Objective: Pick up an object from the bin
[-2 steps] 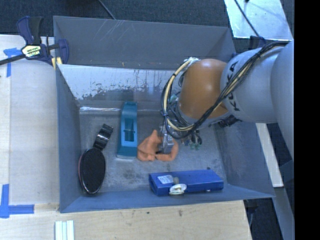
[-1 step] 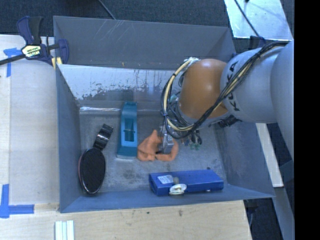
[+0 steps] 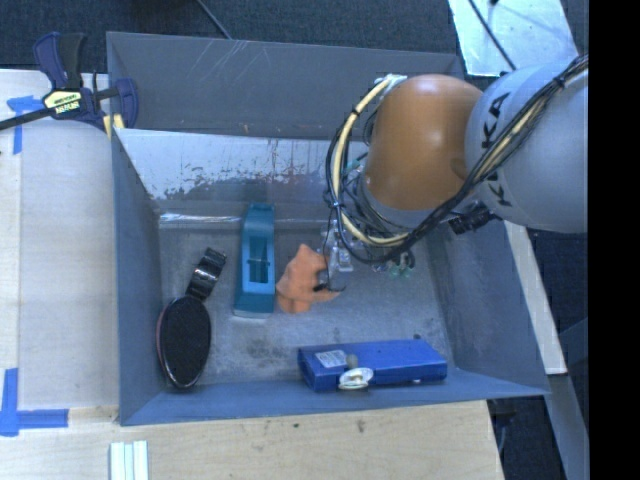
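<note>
My gripper (image 3: 330, 273) hangs low in the middle of the bin, under the arm's orange cover, its tip against the right side of a crumpled orange lump (image 3: 298, 280). Just left of the lump a teal tape dispenser (image 3: 256, 259) lies lengthwise on the floor. I cannot make out how the gripper stands around the lump.
A black oval brush with a short handle (image 3: 186, 330) lies at the front left. A blue flat box with a white and yellow label (image 3: 372, 365) rests along the front wall. The arm and its cables cover the bin's back right part.
</note>
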Motion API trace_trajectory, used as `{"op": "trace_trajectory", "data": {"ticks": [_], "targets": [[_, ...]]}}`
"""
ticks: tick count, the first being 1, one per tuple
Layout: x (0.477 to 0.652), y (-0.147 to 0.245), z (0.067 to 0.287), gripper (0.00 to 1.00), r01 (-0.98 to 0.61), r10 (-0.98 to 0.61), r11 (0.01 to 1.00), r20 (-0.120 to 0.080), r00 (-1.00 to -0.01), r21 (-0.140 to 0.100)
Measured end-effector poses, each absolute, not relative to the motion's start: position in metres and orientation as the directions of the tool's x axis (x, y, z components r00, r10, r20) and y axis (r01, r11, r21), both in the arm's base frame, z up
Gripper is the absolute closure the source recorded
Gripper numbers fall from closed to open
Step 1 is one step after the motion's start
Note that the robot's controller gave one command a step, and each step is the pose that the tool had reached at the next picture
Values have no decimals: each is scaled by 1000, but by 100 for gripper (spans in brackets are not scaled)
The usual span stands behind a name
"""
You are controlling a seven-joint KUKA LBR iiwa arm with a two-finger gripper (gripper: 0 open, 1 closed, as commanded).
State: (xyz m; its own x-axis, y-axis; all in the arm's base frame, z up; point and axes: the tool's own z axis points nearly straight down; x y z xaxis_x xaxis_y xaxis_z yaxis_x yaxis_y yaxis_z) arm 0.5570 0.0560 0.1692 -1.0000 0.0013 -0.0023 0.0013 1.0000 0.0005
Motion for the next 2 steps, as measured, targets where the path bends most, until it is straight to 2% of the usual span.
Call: {"op": "trace_trajectory", "data": {"ticks": [1, 2], "targets": [[557, 56, 169, 100, 2, 2, 1000, -2, -1000, 1], [534, 51, 345, 100, 18, 18, 1000, -9, -1000, 1]]}}
